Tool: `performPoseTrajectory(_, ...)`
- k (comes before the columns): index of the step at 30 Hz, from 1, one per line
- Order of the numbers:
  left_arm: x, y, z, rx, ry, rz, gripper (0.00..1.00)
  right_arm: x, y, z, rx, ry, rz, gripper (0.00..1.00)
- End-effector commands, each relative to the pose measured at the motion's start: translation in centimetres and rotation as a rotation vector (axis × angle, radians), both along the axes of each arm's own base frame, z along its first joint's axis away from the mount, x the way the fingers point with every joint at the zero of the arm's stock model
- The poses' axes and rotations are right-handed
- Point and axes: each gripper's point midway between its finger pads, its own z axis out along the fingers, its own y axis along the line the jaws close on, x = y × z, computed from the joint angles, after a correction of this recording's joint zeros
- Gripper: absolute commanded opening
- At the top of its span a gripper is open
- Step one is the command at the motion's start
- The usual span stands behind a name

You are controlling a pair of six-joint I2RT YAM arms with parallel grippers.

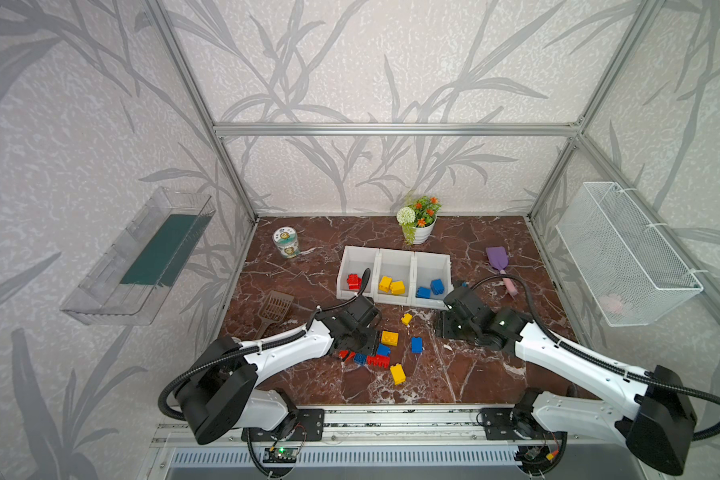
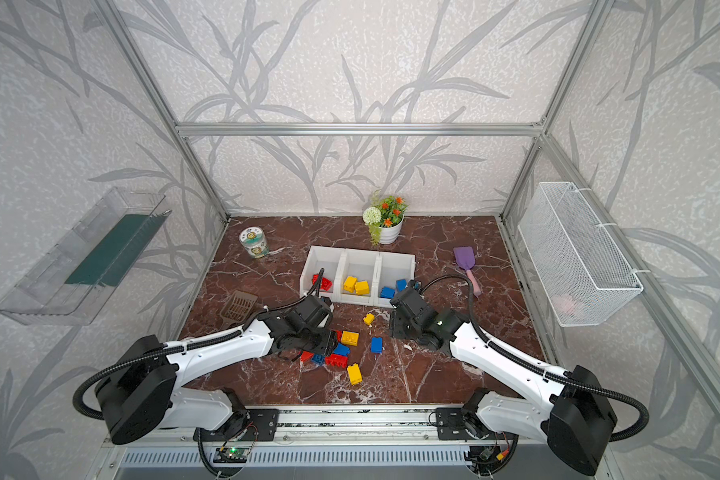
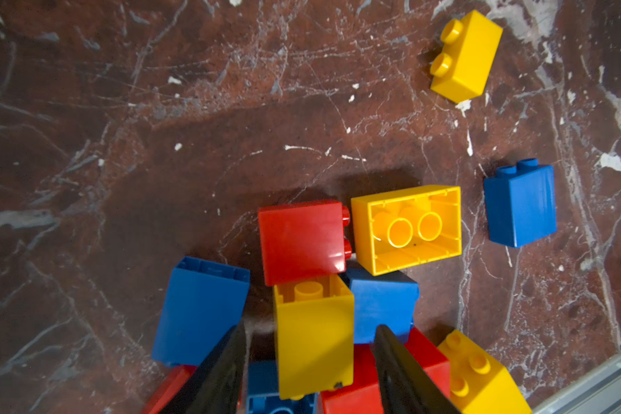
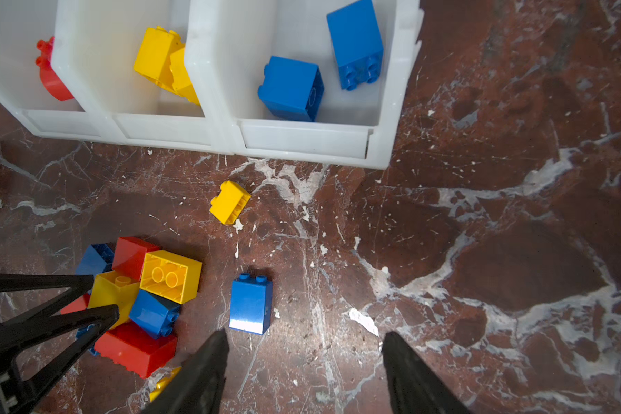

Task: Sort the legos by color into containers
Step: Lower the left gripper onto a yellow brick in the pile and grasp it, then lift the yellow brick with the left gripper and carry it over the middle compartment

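Three joined white containers (image 1: pixel 395 300) stand mid-table. The left one holds red legos (image 1: pixel 353 281), the middle yellow (image 1: pixel 391 285), the right blue (image 1: pixel 431 288). In front lies a loose pile of red, blue and yellow legos (image 1: pixel 378 360). My left gripper (image 3: pixel 311 327) is down in this pile, open, its fingers either side of a yellow lego (image 3: pixel 314 333) with a gap on each side. A blue lego (image 4: pixel 250 304) lies alone beside the pile. Just short of it my right gripper (image 4: pixel 305 334) hangs open over bare table, holding nothing.
At the back stand a printed can (image 1: pixel 286 242) and a flower pot (image 1: pixel 420 224). A purple scoop (image 1: pixel 497 257) lies at the right, a brown slotted scoop (image 1: pixel 274 309) at the left. A wire basket (image 1: pixel 624 253) and a clear tray (image 1: pixel 142 257) hang on the side walls.
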Motion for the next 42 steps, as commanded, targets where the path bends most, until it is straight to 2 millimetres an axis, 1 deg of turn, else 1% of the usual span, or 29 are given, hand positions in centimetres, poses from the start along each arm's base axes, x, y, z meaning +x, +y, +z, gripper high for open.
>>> performPoseTrajectory(1, 0.3, 0.0, 0.2, 0.028, -0.005, 0.007, 0.57, -0.5, -0.9, -0.3, -0.012, 0.002, -0.022, 0.69)
performPoseTrajectory(8, 0.4, -0.1, -0.5, 0.048, 0.002, 0.003, 0.49, -0.8, -1.2, -0.7, -0.016, 0.013, -0.027, 0.69)
performPoseTrajectory(13, 0.3, -0.2, -0.7, 0.06, 0.002, -0.009, 0.38, -1.1, -1.7, -0.4, -0.026, 0.006, -0.027, 0.68)
performPoseTrajectory(15, 0.3, -0.1, -0.6, 0.063, -0.001, -0.002, 0.36, -1.3, -2.0, -0.4, -0.027, 0.005, -0.037, 0.68)
performPoseTrajectory(19, 0.6, 0.1, 0.4, 0.056, -0.035, 0.003, 0.35, -1.6, -2.3, -0.1, -0.016, -0.003, -0.042, 0.67)
performPoseTrajectory(24, 1.4, 0.2, 2.2, 0.049, -0.094, 0.011, 0.35, -2.2, -3.1, 0.0, -0.016, -0.001, -0.057, 0.66)
performPoseTrajectory(27, 2.2, -0.4, 3.7, 0.035, -0.133, 0.002, 0.35, -2.5, -3.2, -0.1, -0.01, -0.01, -0.058, 0.66)
performPoseTrajectory(30, 3.5, -0.6, 5.3, 0.031, -0.185, 0.023, 0.34, -2.7, -3.5, -0.2, -0.012, -0.006, -0.066, 0.66)
performPoseTrajectory(33, 4.7, -1.3, 6.9, 0.019, -0.237, 0.02, 0.35, -2.9, -3.4, -0.2, -0.004, -0.001, -0.059, 0.66)
performPoseTrajectory(37, 7.0, -2.0, 9.0, 0.019, -0.315, 0.02, 0.35, -3.0, -3.5, -0.5, -0.013, 0.003, -0.056, 0.66)
performPoseTrajectory(42, 9.8, -3.0, 10.6, 0.014, -0.338, 0.015, 0.35, -3.2, -3.6, -0.8, -0.004, 0.008, -0.059, 0.66)
